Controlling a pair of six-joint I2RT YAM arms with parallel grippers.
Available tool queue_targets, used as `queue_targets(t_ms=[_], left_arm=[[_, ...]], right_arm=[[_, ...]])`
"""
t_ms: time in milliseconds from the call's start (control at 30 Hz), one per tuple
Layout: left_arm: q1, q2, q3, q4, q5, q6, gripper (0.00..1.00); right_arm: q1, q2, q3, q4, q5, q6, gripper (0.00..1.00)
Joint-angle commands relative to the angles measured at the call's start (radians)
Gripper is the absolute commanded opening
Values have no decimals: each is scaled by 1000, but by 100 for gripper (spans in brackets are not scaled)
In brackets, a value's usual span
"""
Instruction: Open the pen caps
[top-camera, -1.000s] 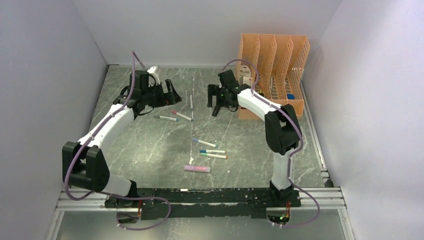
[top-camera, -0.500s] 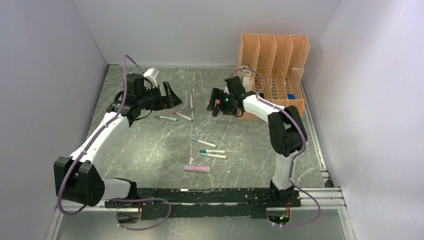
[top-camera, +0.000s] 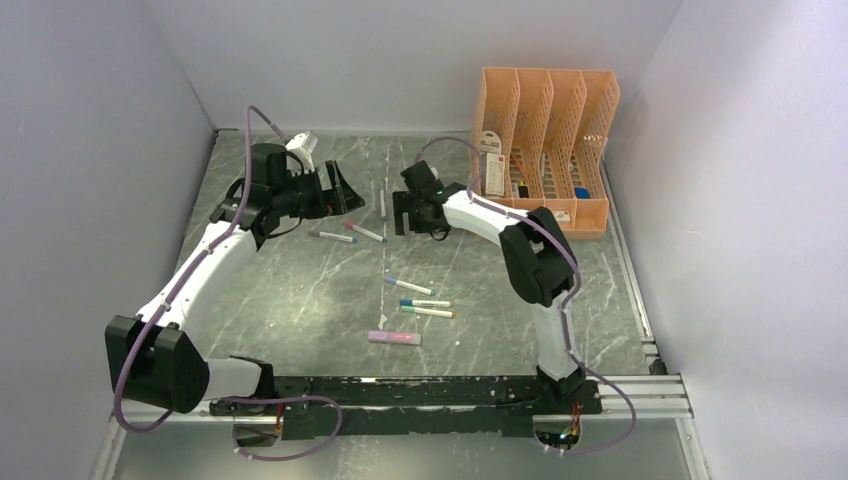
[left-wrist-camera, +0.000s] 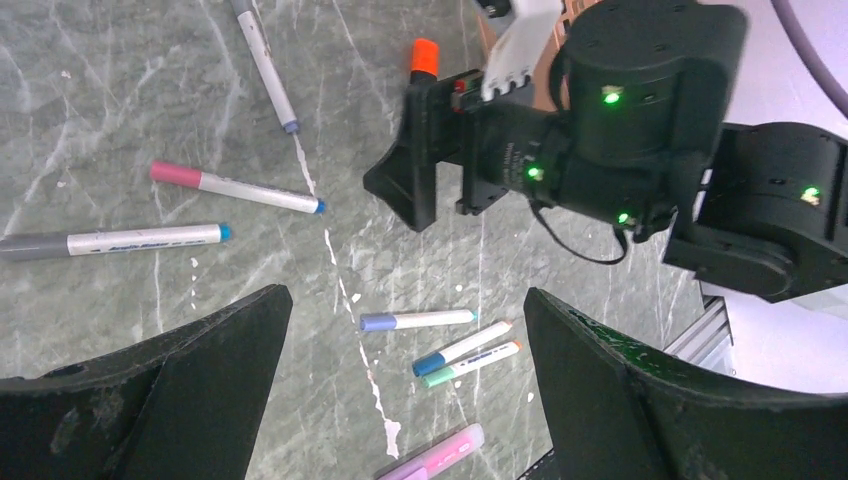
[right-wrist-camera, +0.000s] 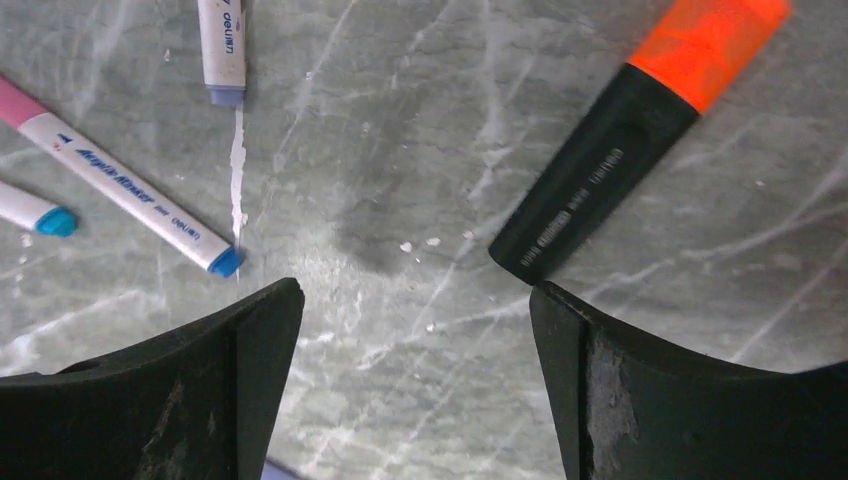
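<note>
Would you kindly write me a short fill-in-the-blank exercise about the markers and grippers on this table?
The stubby black marker has a plastic cap coloured ____. The right gripper hangs above the grey-green marble table with its jaws ____. The peach mesh file organiser stands at the table's far ____ corner. Missing words: orange; open; right.

Orange-capped black pen (right-wrist-camera: 590, 185) just beyond the wide-spread hand (right-wrist-camera: 412, 300).

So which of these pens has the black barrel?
The stubby marker with the orange cap, lying just ahead of the right hand. The other pens have white or pink barrels.
</note>
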Motion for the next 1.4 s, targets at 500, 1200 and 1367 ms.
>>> queue_targets(t_ms=[500,1200,1367], left_arm=[[-4,-3,-47,-1,-3,24,99],[-5,20,-89,39,58,3,99],[-7,40,-139,126,124,-45,99]], right_arm=[[-39,110,144,-157,263,13,75],[-46,111,11,-75,145,-17,16],[-6,-91,-176,-13,99,-79,14]])
